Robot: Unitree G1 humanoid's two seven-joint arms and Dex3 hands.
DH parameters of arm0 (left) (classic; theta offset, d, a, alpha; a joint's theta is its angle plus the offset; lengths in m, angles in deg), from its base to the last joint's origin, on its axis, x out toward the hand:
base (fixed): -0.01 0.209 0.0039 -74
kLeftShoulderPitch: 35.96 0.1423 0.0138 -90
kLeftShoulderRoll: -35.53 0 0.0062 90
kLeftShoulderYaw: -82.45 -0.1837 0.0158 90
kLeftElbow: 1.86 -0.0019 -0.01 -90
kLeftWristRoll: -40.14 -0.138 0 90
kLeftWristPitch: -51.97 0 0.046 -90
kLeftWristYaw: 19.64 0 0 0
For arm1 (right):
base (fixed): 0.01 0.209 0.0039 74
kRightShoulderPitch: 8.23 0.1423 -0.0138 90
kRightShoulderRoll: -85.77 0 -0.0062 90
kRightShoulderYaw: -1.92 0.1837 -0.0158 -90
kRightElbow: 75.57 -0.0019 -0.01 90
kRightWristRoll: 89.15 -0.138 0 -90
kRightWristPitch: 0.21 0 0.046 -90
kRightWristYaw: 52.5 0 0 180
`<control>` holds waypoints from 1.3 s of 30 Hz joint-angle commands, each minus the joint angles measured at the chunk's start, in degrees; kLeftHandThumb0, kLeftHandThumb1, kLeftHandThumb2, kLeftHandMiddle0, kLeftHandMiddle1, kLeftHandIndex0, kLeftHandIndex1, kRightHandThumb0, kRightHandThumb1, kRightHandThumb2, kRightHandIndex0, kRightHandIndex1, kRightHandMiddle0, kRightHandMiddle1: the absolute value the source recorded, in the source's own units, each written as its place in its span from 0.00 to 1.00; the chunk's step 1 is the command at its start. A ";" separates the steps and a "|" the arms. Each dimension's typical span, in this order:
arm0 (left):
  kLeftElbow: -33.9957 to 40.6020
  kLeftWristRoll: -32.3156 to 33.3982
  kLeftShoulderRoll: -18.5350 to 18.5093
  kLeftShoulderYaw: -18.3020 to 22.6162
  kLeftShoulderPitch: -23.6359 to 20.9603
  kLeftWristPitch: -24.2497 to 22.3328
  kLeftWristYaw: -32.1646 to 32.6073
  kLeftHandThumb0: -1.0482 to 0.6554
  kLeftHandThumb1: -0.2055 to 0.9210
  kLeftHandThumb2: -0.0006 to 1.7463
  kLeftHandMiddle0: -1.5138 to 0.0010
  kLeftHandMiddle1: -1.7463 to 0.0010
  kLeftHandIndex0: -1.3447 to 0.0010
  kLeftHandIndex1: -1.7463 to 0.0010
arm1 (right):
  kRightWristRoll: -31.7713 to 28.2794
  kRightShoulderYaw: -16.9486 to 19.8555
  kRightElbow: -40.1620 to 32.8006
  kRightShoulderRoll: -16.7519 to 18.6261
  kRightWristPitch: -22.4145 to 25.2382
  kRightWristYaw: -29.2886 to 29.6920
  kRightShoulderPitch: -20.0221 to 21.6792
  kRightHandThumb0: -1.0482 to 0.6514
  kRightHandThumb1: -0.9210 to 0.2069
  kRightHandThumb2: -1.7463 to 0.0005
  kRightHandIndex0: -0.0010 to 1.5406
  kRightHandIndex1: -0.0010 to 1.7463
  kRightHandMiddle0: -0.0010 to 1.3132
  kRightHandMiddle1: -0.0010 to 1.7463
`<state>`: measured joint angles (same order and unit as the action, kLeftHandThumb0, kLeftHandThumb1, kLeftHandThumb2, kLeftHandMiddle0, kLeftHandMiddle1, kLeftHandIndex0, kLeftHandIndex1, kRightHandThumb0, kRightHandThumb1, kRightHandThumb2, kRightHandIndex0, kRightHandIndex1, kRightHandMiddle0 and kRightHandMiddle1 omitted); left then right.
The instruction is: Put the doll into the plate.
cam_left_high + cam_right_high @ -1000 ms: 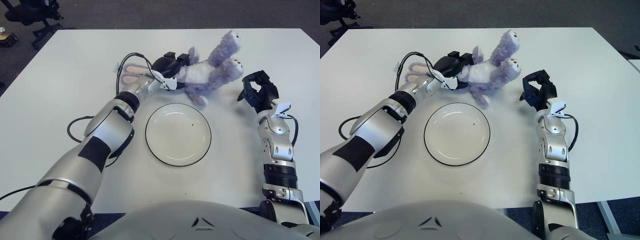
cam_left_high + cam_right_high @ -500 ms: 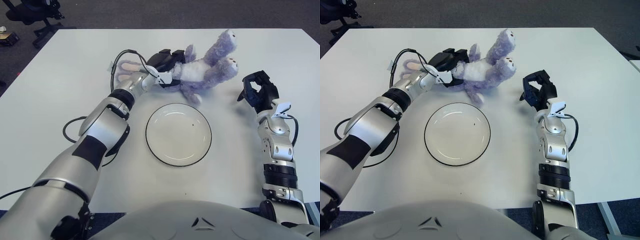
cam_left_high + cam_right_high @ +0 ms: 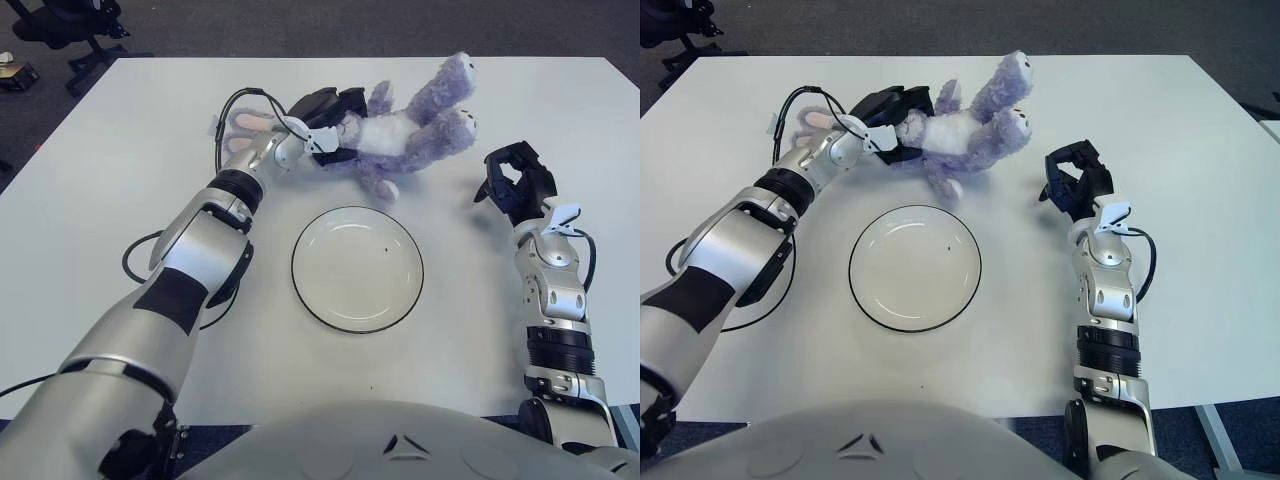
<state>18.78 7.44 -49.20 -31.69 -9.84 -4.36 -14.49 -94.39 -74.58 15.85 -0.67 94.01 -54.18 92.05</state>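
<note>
- Head end of the doll (image 3: pixel 400 135) covered by the left hand (image 3: pixel 325 108); face not visible.
- Near edge of the bench (image 3: pixel 470 330) blocked by the robot's torso (image 3: pixel 390 440) at the bottom.
- Chair (image 3: pixel 65 25) cropped at the top-left corner.
- Right hand (image 3: pixel 515 180): whether touching the bench, not discernible.
- Cable (image 3: pixel 140 262) partly tucked under the left arm.
</note>
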 commanded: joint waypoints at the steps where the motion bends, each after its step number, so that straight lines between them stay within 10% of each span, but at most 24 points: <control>1: 2.03 1.31 -1.36 1.21 -1.75 1.20 -1.35 0.88 0.49 0.73 0.62 0.00 0.55 0.00 | -0.05 0.31 0.57 -0.23 0.42 0.32 0.81 0.41 0.00 0.75 0.53 0.98 0.22 0.96; 39: 5.58 11.10 -3.49 8.01 0.31 12.71 -13.03 0.89 0.46 0.75 0.60 0.00 0.53 0.00 | 0.41 0.07 1.76 -0.53 0.89 0.66 1.66 0.41 0.00 0.74 0.51 0.98 0.21 0.97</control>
<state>23.57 16.77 -52.08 -24.95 -9.63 6.83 -25.96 -94.18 -74.59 17.06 -0.72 94.48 -53.68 92.59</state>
